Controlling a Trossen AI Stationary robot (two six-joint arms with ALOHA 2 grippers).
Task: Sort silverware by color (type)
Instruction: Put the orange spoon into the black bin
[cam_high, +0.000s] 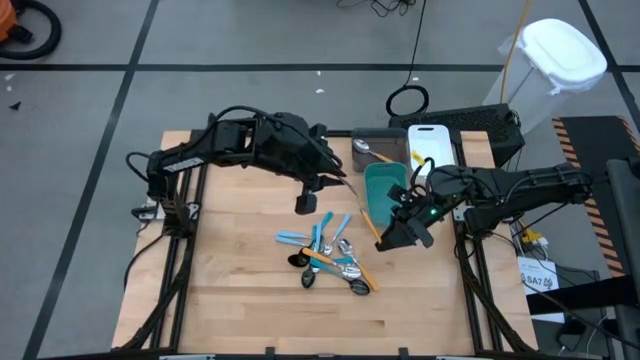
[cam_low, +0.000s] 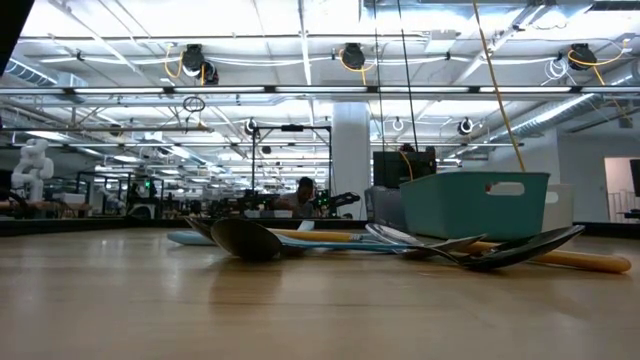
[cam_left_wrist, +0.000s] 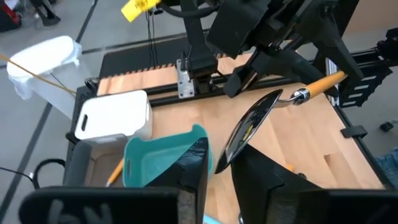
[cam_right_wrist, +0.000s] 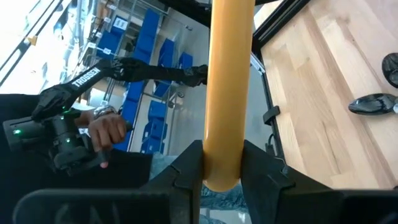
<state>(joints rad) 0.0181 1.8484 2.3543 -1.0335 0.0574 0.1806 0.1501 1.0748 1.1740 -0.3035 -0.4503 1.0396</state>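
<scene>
An orange-handled spoon with a silver bowl (cam_left_wrist: 249, 124) and orange handle (cam_left_wrist: 320, 84) hangs in the air between my two grippers, above the table's middle. My left gripper (cam_left_wrist: 221, 171) (cam_high: 305, 200) is closing on the bowl end. My right gripper (cam_right_wrist: 221, 171) (cam_high: 393, 237) is shut on the handle end. The other silverware lies in a loose pile (cam_high: 325, 260) on the wood in front of them: light-blue-handled pieces, orange-handled pieces and dark spoons (cam_right_wrist: 373, 102). The pile also shows in the low view (cam_low: 400, 240). My left gripper has the tip of the spoon's bowl (cam_left_wrist: 219, 160) between its two fingers. The fingers come from the table's left, slanting down, roughly along the spoon. The spoon is clear of the table. My right gripper pinches the free end of the orange handle (cam_right_wrist: 222, 155) between its two fingers. The handle runs on forward, along the fingers. The spoon is lifted clear of the table.
A teal bin (cam_high: 385, 190) stands right of centre, close to my right gripper. A gray bin (cam_high: 372, 148) and a white bin (cam_high: 430, 140) stand behind it at the far edge. Bare wood lies on the left and near sides. A person's hand (cam_right_wrist: 106, 130) shows beyond the table.
</scene>
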